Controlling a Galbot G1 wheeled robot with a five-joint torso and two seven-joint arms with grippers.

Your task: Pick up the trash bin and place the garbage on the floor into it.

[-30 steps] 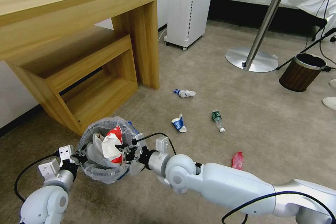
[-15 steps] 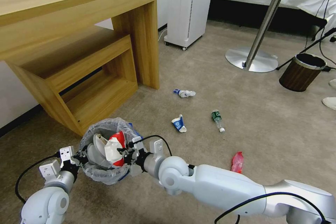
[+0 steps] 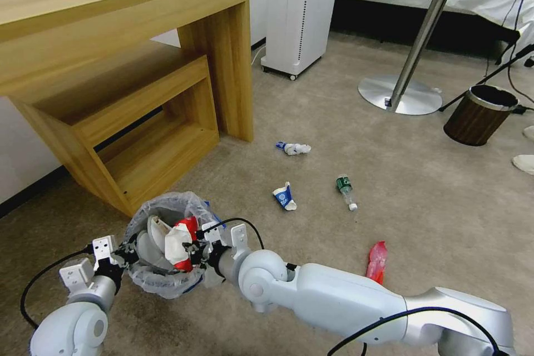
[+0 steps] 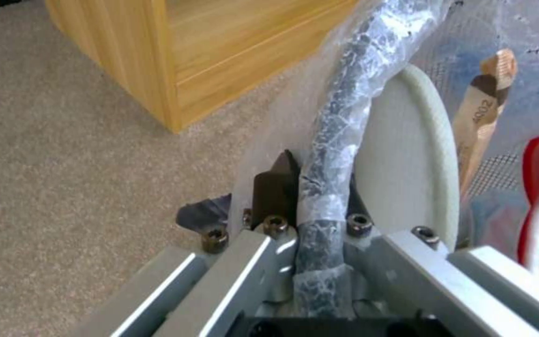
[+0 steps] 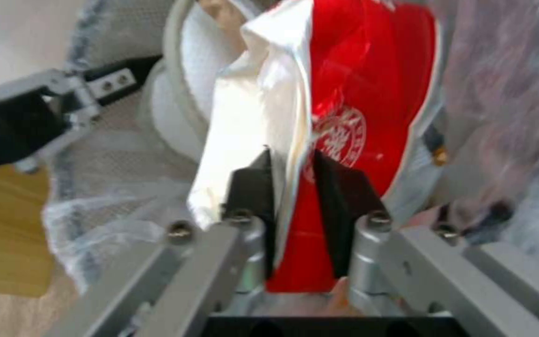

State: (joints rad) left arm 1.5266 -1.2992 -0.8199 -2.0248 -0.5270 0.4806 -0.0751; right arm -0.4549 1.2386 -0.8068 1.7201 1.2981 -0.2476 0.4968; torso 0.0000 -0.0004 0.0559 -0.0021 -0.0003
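Observation:
The trash bin (image 3: 161,281), lined with a translucent bag, hangs above the carpet at the lower left. My left gripper (image 3: 125,251) is shut on its rim (image 4: 338,135). My right gripper (image 3: 193,245) is opening to let go of the red-white paper carton (image 5: 351,93) inside the bin's mouth. A white slipper (image 4: 407,159) and a wooden stick (image 4: 484,117) lie inside the bin. On the floor lie two blue-white wrappers (image 3: 293,148) (image 3: 284,197), a clear green-label bottle (image 3: 345,190) and a red plastic wrapper (image 3: 377,260).
A wooden desk with a low shelf (image 3: 139,100) stands to the left of the bin. A white appliance (image 3: 300,11), a round table's metal base (image 3: 399,94) and a brown wood-grain bin (image 3: 479,114) stand farther off. A white slipper (image 3: 523,163) lies at the right edge.
My right gripper has carried the carton down and leftward, deeper into the bin's mouth. The bin and my left gripper have shifted only slightly.

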